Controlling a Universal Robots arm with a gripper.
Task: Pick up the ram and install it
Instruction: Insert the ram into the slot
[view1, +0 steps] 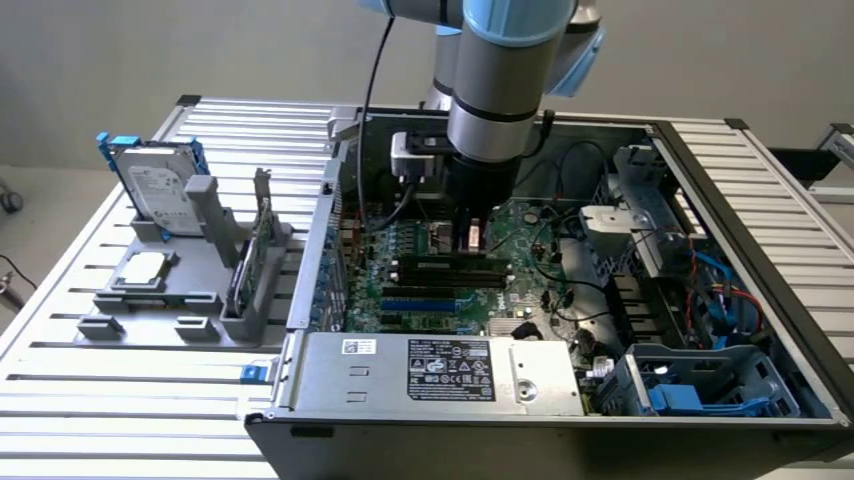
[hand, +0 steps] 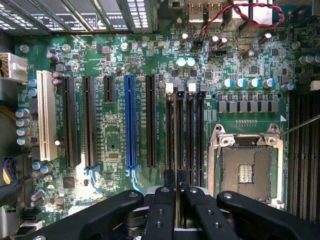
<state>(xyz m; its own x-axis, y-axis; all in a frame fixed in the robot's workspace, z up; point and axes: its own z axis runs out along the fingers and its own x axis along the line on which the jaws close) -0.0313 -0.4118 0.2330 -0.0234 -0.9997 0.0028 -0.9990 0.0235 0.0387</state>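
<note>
My gripper (view1: 467, 240) is down inside the open computer case, just above the black memory slots (view1: 454, 265) of the green motherboard (view1: 521, 235). In the wrist view its black fingers (hand: 169, 181) stand almost together. A thin dark strip, the ram (hand: 178, 155) seen on edge, runs out from between them. The strip lies along the second of the black slots (hand: 170, 130), beside the open processor socket (hand: 246, 170). My gripper (hand: 176, 180) is shut on the ram. How deep the ram sits in the slot is hidden.
A grey fixture (view1: 160, 300) on the exterior view's left holds a silver hard drive in a blue frame (view1: 150, 185) and a square processor chip (view1: 144, 268). The case walls (view1: 314, 250), the power supply (view1: 441, 370), cables (view1: 587, 290) and a blue bay (view1: 707, 385) crowd around the board.
</note>
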